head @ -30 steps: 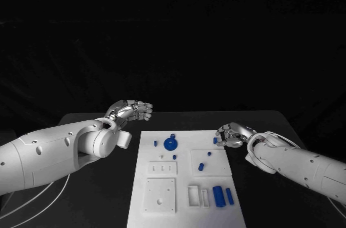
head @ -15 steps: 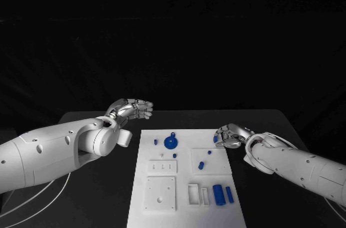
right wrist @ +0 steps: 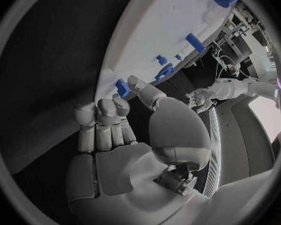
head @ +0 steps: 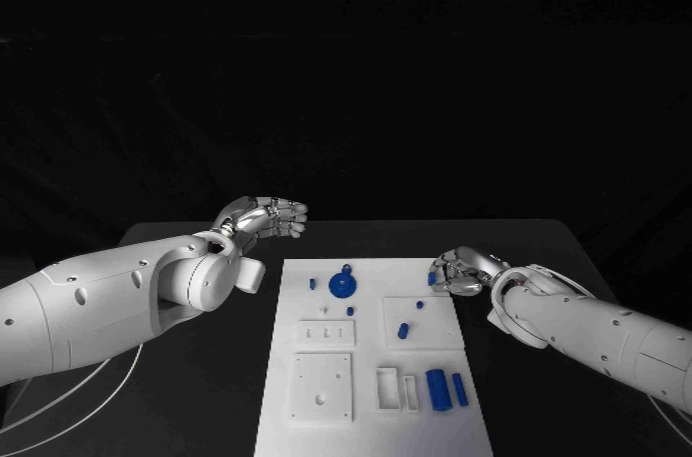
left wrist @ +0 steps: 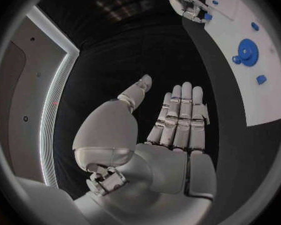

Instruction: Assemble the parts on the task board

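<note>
The white task board [head: 281,377] lies in the middle of the black table. On it are a blue gear [head: 342,285], a few small blue pegs such as one [head: 402,331] mid-board, and two blue cylinders [head: 436,391] near the front. My right hand [head: 464,270] sits at the board's far right corner with its fingers curled. Its thumb and a fingertip are beside a small blue part [head: 431,277], also seen in the right wrist view [right wrist: 122,87]. My left hand [head: 268,219] hovers beyond the board's far left corner, holding nothing, its fingers [left wrist: 181,115] straight and the thumb apart.
White inset plates with holes and slots [head: 322,387] take up the board's front half. Black table surface [head: 216,397] runs along both sides of the board. The left wrist view shows the gear [left wrist: 246,51] and my right hand [left wrist: 185,4] at the board's corner.
My right hand has crept very slightly down beside the small blue part. The left hand has stayed where it was.
</note>
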### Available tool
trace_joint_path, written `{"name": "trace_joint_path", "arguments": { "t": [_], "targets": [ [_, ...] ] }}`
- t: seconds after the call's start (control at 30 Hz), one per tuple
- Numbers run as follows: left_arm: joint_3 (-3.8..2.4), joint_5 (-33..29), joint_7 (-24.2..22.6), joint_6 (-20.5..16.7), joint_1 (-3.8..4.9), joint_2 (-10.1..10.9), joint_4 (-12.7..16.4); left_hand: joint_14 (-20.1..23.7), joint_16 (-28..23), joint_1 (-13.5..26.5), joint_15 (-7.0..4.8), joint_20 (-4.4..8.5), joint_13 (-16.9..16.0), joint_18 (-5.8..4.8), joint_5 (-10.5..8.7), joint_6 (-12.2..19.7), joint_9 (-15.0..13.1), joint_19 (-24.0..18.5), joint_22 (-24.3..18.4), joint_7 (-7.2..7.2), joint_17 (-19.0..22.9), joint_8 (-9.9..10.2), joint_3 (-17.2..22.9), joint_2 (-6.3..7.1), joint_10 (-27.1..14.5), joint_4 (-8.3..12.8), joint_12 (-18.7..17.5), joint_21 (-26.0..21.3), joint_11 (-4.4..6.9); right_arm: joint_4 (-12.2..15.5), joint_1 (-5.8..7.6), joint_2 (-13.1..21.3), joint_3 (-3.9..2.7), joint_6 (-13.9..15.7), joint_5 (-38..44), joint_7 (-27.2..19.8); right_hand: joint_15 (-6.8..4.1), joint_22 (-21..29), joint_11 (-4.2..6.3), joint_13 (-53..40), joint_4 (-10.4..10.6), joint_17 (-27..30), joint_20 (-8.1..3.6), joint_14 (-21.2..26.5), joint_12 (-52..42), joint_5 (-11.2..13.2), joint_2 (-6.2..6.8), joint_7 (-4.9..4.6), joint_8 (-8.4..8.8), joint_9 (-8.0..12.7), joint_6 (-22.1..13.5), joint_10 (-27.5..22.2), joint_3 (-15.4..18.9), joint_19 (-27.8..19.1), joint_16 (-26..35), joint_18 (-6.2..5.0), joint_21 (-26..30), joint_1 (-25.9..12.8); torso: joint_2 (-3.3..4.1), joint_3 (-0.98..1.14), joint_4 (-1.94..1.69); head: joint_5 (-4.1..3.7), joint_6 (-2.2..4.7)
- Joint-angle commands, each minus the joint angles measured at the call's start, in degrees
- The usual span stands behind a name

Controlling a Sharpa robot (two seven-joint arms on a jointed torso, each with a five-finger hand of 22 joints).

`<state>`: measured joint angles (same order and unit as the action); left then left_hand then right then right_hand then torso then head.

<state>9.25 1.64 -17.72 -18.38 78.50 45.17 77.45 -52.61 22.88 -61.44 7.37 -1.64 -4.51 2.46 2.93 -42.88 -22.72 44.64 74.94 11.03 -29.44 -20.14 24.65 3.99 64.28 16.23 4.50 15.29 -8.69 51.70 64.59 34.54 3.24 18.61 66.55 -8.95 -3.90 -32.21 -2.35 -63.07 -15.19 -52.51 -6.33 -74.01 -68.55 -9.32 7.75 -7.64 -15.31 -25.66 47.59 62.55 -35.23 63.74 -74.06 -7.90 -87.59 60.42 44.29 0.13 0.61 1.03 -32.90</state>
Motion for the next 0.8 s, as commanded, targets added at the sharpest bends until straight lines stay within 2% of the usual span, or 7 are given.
{"name": "trace_joint_path", "arguments": {
  "t": [0.03,0.27,0.8],
  "targets": [
    [-0.04,0.11,-0.62,0.85,0.04,-0.06,0.15,-0.32,-0.38,0.22,0.11,-0.08,0.05,1.12,0.14,-0.36,-0.02,-0.43,1.22,0.28,-0.10,0.16,0.39,-0.11,-0.08,0.04,-0.20,0.23,-0.14,0.07,-0.03,-0.18,-0.01,-0.06,-0.28,-0.30,-0.39,-0.18,0.29,0.12,0.02,-0.12,0.28,-0.13,-0.29,0.75,-0.47,-0.99,-0.32,0.11,1.80,0.06,-0.80,-0.09,0.23,-7.10,0.27,-0.23,-0.02,0.02,0.01,0.04,-0.02],
    [-0.04,0.12,-0.60,0.83,0.04,-0.10,0.15,-0.32,-0.38,0.23,0.11,-0.08,0.05,1.11,0.14,-0.36,-0.02,-0.43,1.22,0.29,-0.10,0.17,0.38,-0.12,-0.08,0.03,-0.21,0.23,-0.14,0.14,-0.03,-0.37,-0.01,0.35,-0.28,-0.03,-0.63,-0.50,0.54,0.27,0.43,-0.30,0.32,-0.24,-0.35,3.66,-0.63,-0.72,-0.63,0.14,2.73,0.29,-2.65,0.03,0.36,-7.10,0.34,-0.13,0.01,0.00,0.00,0.08,-0.07],
    [-0.04,0.12,-0.57,0.84,0.04,-0.05,0.13,-0.31,-0.40,0.26,0.12,-0.09,0.06,1.11,0.14,-0.36,-0.02,-0.44,1.21,0.30,-0.11,0.18,0.37,-0.11,-0.07,0.01,-0.24,0.24,-0.15,0.14,-0.03,-0.61,-0.01,0.64,-0.22,0.18,-1.26,-0.99,1.21,0.45,1.00,-0.57,0.32,-0.38,-0.34,6.14,-1.05,-0.01,-1.57,-0.06,4.93,0.53,-5.14,0.20,0.55,-7.10,0.49,0.07,-0.03,0.02,0.03,0.21,-0.20]
  ]
}}
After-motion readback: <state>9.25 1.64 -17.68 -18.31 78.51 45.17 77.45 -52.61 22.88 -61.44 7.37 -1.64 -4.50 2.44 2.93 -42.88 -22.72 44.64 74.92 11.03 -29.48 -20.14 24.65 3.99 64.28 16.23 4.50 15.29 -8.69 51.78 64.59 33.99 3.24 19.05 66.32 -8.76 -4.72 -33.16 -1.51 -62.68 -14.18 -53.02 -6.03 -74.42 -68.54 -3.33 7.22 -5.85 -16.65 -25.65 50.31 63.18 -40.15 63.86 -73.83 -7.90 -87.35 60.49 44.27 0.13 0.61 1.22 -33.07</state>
